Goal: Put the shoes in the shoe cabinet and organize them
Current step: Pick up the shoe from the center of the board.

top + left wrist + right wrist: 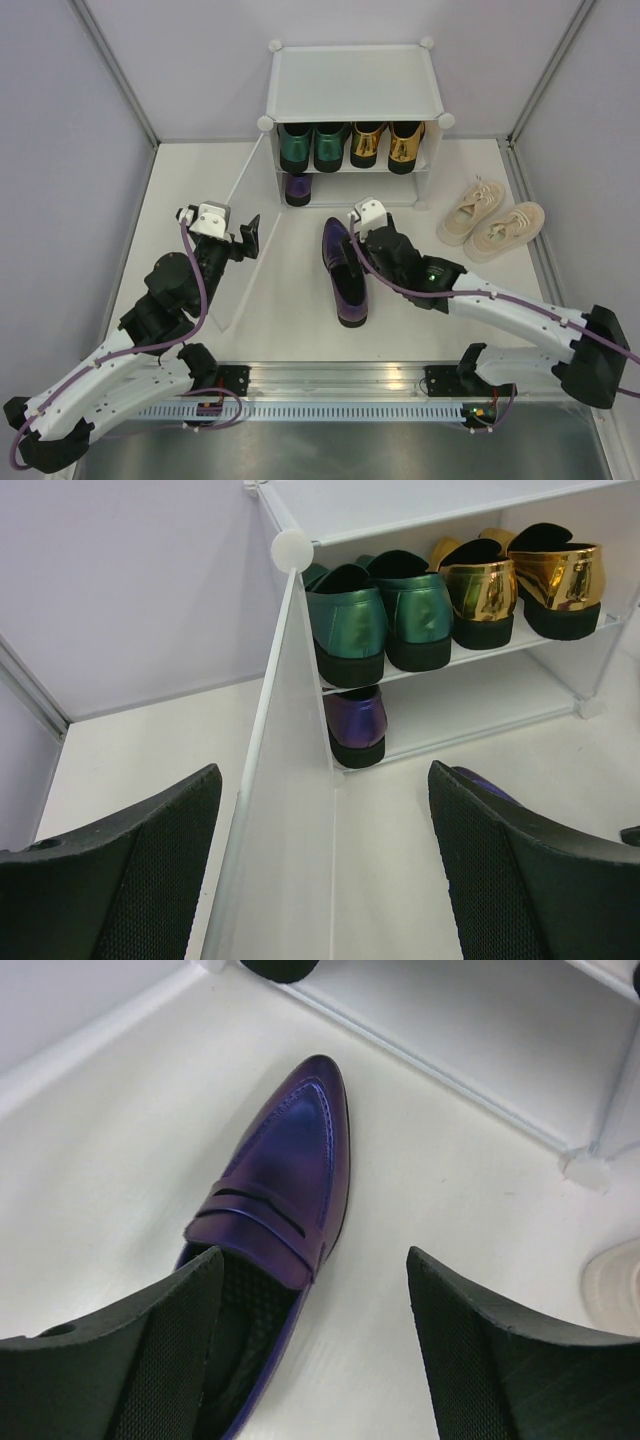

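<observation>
At the far left, the left claw [245, 237] hangs with its fingers spread wide. The free edge of the frosted door panel [290, 810] stands between them, and neither finger looks pressed against it. The door is swung out to the left, so the shoe cabinet [350, 80] is open at the front.

On the cabinet's upper shelf, the pair of glossy green loafers [313, 147] sits side by side on the left. The pair of gold loafers [386, 143] sits just beside them on the right, so that tier looks finished. On the lower shelf, only one purple shoe [298, 188] is in place, at the left end.

Its mate, the second purple shoe [345, 275], lies on the bench [290, 340] in front of the cabinet with its pointed toe towards the shelves. The right claw [313, 1260] is over its heel end with its fingers apart, and one finger is above the shoe's opening. It is not clamped on anything.

Further right, the beige lace-up sneakers [492, 222] lie together on the bench, outside the cabinet near its right side.

By my count five of the eight shoes are shelved. Left to do are the second purple shoe, both sneakers and probably closing the door.
</observation>
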Controlling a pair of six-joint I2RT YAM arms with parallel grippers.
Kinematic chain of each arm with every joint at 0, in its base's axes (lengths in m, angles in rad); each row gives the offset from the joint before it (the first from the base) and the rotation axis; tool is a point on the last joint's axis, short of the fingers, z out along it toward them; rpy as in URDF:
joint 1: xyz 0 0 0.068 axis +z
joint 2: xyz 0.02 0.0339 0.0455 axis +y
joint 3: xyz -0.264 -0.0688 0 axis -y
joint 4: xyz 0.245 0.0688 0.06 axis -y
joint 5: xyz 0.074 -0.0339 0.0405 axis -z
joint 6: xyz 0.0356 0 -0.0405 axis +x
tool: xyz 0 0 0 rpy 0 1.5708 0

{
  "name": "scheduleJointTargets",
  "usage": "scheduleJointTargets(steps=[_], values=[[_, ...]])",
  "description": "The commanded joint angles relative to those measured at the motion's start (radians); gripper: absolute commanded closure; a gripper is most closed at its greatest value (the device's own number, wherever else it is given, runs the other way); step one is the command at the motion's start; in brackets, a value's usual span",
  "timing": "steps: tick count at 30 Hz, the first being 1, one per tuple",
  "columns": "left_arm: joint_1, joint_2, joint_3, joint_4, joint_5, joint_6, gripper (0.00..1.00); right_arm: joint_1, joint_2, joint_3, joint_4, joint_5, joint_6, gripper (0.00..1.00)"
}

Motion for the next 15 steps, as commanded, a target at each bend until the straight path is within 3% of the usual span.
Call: scheduleJointTargets(steps=[1, 7, 15], values=[[0.001, 0.002, 0.022, 0.009, -0.014, -0.010, 0.13, 0.003, -0.116, -0.031, -0.101, 0.016, 0.282, 0.24], [0.001, 0.000, 0.022, 0.008, -0.014, -0.009, 0.13, 0.001, -0.190, -0.126, -0.142, -0.098, 0.425, 0.28], [0.001, -0.001, 0.024, 0.009, -0.024, -0.002, 0.13, 0.001, -0.145, -0.268, 0.025, -0.127, 0.537, 0.30]])
